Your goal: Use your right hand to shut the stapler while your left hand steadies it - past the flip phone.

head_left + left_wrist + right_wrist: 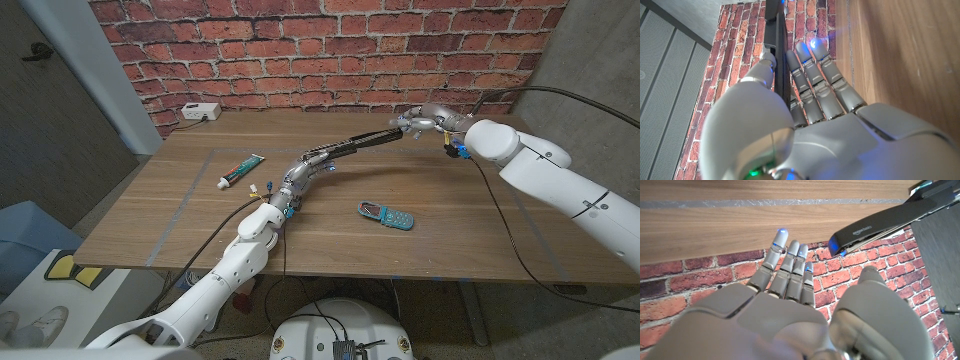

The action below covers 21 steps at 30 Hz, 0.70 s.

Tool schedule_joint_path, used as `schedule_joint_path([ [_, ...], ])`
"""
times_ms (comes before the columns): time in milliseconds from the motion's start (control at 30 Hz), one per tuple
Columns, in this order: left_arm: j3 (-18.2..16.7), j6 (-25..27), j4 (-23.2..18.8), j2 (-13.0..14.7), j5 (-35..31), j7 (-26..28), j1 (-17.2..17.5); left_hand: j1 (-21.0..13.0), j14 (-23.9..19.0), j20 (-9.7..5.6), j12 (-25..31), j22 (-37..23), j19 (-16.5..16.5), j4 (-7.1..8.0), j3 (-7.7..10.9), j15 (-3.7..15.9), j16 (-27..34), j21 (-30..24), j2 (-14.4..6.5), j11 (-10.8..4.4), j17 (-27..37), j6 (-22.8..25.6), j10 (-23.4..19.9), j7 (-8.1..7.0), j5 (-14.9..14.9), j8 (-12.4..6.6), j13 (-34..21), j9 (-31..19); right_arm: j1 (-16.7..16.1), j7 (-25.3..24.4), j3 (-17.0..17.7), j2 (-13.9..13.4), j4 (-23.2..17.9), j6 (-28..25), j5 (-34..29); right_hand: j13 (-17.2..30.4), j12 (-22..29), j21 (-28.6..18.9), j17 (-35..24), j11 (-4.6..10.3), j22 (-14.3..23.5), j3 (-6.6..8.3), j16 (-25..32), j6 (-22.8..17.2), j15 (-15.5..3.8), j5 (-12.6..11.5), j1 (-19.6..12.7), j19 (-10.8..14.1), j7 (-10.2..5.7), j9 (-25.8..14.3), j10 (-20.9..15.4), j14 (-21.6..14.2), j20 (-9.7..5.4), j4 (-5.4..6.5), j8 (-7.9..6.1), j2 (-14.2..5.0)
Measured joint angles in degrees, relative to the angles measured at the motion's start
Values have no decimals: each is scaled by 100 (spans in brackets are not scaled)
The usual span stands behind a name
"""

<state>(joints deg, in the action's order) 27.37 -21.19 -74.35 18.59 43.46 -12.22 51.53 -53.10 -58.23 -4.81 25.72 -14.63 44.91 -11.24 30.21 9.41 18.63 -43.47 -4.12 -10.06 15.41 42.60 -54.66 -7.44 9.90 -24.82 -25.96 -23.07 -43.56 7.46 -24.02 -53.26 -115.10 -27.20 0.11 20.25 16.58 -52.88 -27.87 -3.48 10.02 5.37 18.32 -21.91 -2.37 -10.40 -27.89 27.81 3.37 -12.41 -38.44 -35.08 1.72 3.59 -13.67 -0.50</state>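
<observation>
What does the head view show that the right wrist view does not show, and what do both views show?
Head view alone: the blue flip phone lying on the wooden table, the green and red toothpaste tube near the table's left side, a white box at the far edge, and the left hand at the stapler's lower end.

Right wrist view alone: white lettering on the stapler's raised arm, and the back of the right hand close up, fingers apart.

Both: the long black stapler, open, the red brick wall, the table top and the right hand.
</observation>
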Motion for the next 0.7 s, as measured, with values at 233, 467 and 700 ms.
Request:
schedule_joint_path([
  [233, -22, -39, 63, -44, 55, -80, -17, 8, 0, 0, -1, 22, 0, 1, 1, 0, 0, -44, -7, 1, 0, 0, -1, 0, -1, 1, 9, 0, 225, -27, -206, -32, -19, -411, 293, 10, 328, 10, -17, 58, 27, -176, 164, -431, -111, -61, 433, 202, 69, 62, -859, -419, 25, 154, -79, 28],
  [467, -30, -42, 95, -57, 78, -118, -20, 8, 0, -30, -10, 27, -30, 1, 1, 0, -22, -90, -8, 2, 0, 1, -2, -1, -5, 30, 7, 0, 384, 9, -355, -71, 25, -549, 572, -38, 529, 98, -34, 126, 26, -292, 230, -1142, -182, -86, 698, 200, 152, 97, -1449, -692, 23, 259, -226, 63],
  [700, -32, -42, 124, -68, 84, -130, -23, 16, 0, -9, -24, 27, -51, 1, 1, 0, -22, -129, -16, 10, 0, 1, -10, -1, -22, 32, -20, 0, 458, 27, -456, -124, 78, -464, 725, -109, 637, 164, -33, 222, 26, -292, 309, -1544, -235, -130, 598, 200, 64, 123, -1676, -845, 22, 108, -288, 114],
])
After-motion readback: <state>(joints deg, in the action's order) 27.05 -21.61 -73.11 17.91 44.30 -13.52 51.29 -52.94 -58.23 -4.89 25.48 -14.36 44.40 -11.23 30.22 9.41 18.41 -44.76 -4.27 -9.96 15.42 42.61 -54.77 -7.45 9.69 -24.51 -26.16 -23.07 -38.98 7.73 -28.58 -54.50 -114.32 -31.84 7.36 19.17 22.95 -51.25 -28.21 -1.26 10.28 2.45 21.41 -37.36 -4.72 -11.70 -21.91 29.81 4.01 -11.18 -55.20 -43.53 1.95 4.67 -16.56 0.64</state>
